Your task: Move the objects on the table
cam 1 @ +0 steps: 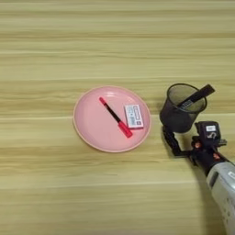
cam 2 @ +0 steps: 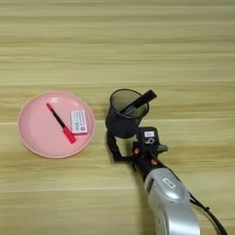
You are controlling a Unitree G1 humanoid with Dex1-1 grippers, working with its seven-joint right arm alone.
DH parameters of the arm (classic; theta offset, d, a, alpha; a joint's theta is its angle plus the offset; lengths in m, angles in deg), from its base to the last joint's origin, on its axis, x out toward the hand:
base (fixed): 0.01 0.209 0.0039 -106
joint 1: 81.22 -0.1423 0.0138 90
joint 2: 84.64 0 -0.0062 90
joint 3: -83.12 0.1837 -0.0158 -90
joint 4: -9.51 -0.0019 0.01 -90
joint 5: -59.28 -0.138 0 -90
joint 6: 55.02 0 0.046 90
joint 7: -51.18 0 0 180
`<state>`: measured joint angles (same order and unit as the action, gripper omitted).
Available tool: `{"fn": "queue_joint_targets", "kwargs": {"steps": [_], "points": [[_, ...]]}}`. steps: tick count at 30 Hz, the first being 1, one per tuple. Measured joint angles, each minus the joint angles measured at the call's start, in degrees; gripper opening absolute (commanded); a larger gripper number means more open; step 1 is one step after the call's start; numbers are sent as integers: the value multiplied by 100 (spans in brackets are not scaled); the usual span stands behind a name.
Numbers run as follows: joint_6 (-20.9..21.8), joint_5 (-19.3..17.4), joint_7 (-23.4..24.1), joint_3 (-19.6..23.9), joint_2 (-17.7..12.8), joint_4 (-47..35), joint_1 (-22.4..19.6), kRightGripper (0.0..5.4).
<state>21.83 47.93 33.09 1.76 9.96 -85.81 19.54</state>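
A black wire-mesh pen cup (cam 1: 182,109) stands on the table (cam 1: 55,183), right of a pink plate. A slim black marker (cam 1: 198,96) leans inside the cup, its end sticking out over the right rim. On the plate lies a white eraser (cam 1: 133,116) with a red-printed label. My right gripper (cam 2: 131,141) is open around the cup's base, with one black finger (cam 2: 111,146) by the cup's lower left wall. I cannot tell whether it touches the cup. The cup's lower part sits between the fingers.
The pink plate (cam 1: 89,126) also holds a red and black pen (cam 1: 115,118) lying diagonally, left of the eraser. My silver forearm (cam 2: 170,202) comes in from the bottom right. Bare wood stretches along the far side and the left.
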Motion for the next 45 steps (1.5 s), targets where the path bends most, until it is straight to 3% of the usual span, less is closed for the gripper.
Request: {"fn": "queue_joint_targets", "kwargs": {"steps": [10,24,45], "points": [[-11,25,51,330,-189,19,81,535],[1,81,60,354,-208,102,99,535],[114,100,399,918,-236,461,44,535]]}}
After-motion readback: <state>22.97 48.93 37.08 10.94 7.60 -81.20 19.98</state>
